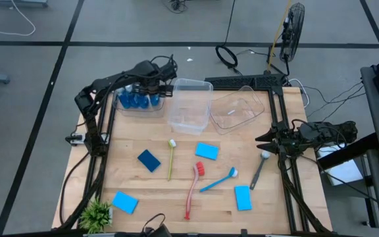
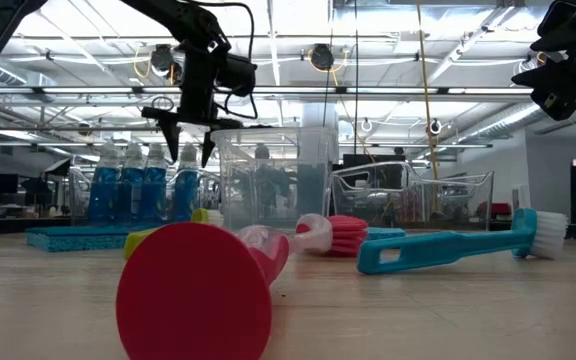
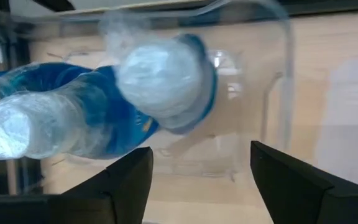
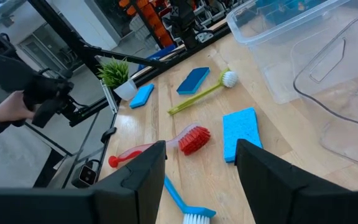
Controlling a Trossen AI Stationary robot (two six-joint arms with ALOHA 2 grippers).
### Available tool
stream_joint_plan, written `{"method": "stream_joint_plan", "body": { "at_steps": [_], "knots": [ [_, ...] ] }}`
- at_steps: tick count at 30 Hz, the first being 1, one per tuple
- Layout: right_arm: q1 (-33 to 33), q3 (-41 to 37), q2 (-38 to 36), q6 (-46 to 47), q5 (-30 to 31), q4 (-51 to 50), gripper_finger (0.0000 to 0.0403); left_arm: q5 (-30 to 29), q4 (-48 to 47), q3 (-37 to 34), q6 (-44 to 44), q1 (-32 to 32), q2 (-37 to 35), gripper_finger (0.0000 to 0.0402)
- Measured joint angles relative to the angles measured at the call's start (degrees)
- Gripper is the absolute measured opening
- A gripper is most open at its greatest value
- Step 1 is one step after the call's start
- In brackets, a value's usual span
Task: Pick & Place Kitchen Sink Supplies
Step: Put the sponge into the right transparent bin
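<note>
The small bottles of blue liquid [image 1: 137, 99] stand together in a clear tub [image 1: 139, 105] at the far left of the desk [image 1: 176, 197], their pale caps close under the left tool [image 1: 155, 91], which hangs just above them with its fingers [image 3: 123, 180] spread and nothing between them. Beside that tub stand a second, upright clear tub [image 1: 191, 105] and a third, tilted one [image 1: 237, 110]. In front of them lie the sponges, one dark blue [image 1: 149, 160] and three lighter blue [image 1: 206, 151] [image 1: 243, 197] [image 1: 124, 202], among a yellow-green brush [image 1: 171, 158], a red brush [image 1: 193, 187], a blue brush [image 1: 218, 180] and a grey brush [image 1: 260, 168]. The right tool [image 1: 263, 139] waits over the desk's right edge near the grey brush, its fingers parted and empty. A small green plant [image 1: 97, 214] sits at the near left corner.
</note>
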Motion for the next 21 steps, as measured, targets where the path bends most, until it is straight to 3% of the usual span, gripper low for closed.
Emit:
{"method": "stream_joint_plan", "body": {
  "at_steps": [5,14,21],
  "knots": [
    [0.01,0.00,0.00,0.00,0.00,0.00,0.0183,0.39,-1.82,4.85,1.60,-2.25,0.00,0.0269],
    [0.02,0.00,0.00,0.11,0.00,-0.01,0.0183,-1.54,-16.66,17.50,1.98,-8.71,-0.06,0.0269],
    [0.02,0.00,0.00,-0.02,-0.02,-0.04,0.0183,-0.54,-16.76,18.40,-0.36,-15.61,-4.84,0.0269]
  ]
}}
